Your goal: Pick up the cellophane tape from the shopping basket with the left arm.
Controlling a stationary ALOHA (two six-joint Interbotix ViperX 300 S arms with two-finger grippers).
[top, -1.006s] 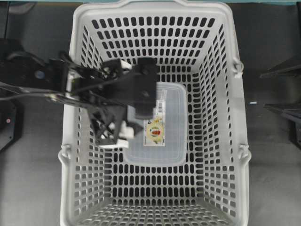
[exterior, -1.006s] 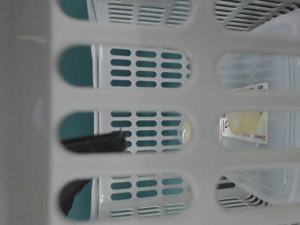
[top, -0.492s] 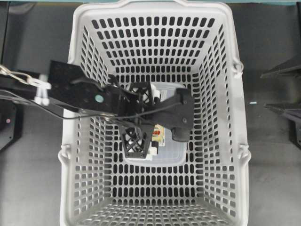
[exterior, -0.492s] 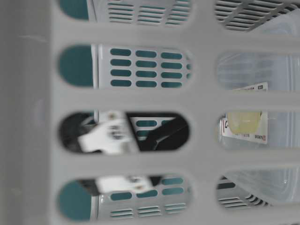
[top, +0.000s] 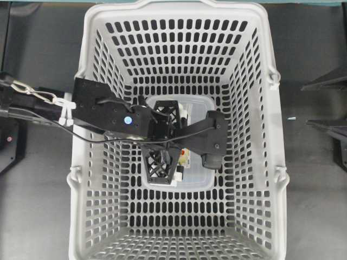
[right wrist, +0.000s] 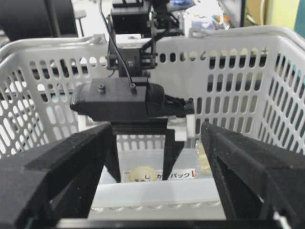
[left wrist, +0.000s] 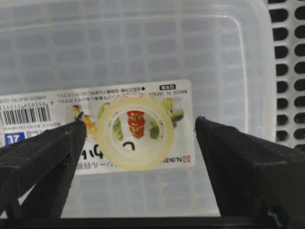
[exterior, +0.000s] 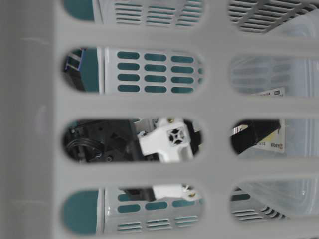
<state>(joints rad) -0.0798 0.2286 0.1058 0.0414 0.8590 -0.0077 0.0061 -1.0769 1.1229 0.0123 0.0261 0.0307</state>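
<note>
A: Pale-yellow translucent roll, the cellophane tape [left wrist: 135, 132], lies flat on the printed label of the clear lidded box [left wrist: 143, 43], on the box lid. That's inside the shopping basket [top: 87, 70], light-grey slotted plastic.

B: Where against the left claw [left wrist: 138, 143]?

A: Right between its two black fingers [left wrist: 43, 152], in the wrist view. Gap on both sides, nothing touching the roll. Claw spread wide, holding nothing.

B: Overhead?

A: Left arm [top: 103, 111] reaches over the basket's left wall, blue dot showing, claw pointing down over the box in the middle of the basket. Roll itself is partly hidden under the claw there.

B: Right claw [right wrist: 157, 157]?

A: Also spread wide, empty. It sits outside the basket, facing the basket rim; beyond its fingers you see the left arm's camera housing [right wrist: 119, 101] and the tape on the box below that.

B: Table-level view?

A: Through the basket slots, white and black claw parts [exterior: 169, 142]. Tape not clear there. Basket stands on a dark worktop [top: 38, 216].
</note>
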